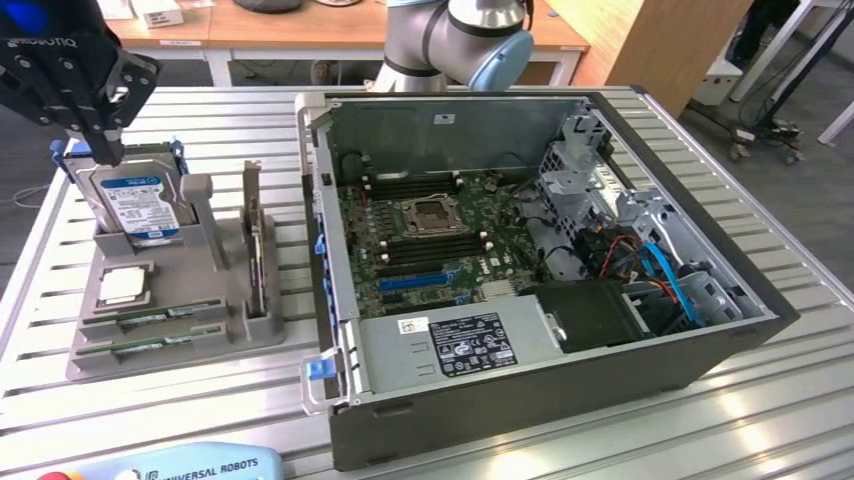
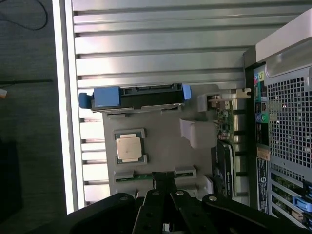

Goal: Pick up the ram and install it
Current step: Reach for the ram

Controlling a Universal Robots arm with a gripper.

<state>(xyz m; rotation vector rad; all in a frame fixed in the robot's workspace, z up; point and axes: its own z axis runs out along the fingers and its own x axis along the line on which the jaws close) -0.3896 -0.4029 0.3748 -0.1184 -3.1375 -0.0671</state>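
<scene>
Lying in gray holder (image 1: 187, 354), ram (image 1: 154, 312), long axis toward exterior view's right.

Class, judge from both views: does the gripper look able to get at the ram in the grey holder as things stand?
Probably yes: the gripper hangs above the grey holder, and nothing covers the ram lying in its slot. The hard drive stands apart from it. The shut jaws would need opening first.

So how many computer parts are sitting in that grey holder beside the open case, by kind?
Hard drive: 1
Processor chip: 1
Ram sticks: 2
Upright circuit card: 1
Total: 5
</scene>
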